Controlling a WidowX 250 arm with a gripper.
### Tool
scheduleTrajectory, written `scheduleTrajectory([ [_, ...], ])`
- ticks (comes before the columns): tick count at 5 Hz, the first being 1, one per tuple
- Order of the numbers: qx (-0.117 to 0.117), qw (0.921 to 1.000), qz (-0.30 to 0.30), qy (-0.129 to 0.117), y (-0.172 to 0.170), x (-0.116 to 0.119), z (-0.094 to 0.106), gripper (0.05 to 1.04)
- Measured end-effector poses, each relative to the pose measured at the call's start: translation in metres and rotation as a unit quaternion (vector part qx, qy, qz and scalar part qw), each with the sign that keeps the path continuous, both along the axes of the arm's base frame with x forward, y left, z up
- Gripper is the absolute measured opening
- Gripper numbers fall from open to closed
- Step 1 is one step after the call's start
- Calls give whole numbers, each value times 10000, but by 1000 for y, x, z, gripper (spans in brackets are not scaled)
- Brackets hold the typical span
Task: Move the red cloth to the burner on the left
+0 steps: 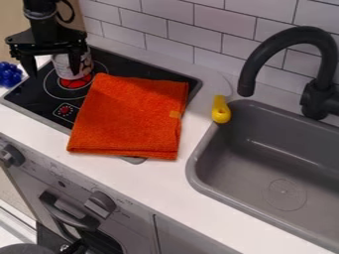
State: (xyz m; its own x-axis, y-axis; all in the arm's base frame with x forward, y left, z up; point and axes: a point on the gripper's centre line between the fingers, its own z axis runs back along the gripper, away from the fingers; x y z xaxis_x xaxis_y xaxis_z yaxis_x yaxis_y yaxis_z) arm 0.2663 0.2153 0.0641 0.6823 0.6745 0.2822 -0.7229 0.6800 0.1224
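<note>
At the upper left, my gripper (54,72) hangs over the back left of the stove with its two fingers spread wide and no cloth between them. The folded red-orange cloth (129,116) lies flat over the right part of the black stove top (39,96), its front edge reaching onto the white counter. The left burner (58,89) shows a red centre and pale rings, left of the cloth. A light can (82,65) stands on that burner's back part, partly behind the gripper.
Blue round things (9,74) sit at the left edge. Right of the cloth are a yellow-handled tool (221,111), a grey sink (193,171) and a black faucet (291,35). A tiled wall (198,37) runs behind.
</note>
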Motion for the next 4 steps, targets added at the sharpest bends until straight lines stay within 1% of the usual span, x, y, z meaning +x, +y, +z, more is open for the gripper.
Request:
scheduleTrajectory([
  [1,-135,9998,20,148,-4,-4,-11,1001],
  [2,-400,9989,13,261,-23,-5,-13,1001],
  [3,-509,9986,-58,119,-38,1,1,1001],
  [4,-717,9971,-208,113,-64,5,-1,951],
])
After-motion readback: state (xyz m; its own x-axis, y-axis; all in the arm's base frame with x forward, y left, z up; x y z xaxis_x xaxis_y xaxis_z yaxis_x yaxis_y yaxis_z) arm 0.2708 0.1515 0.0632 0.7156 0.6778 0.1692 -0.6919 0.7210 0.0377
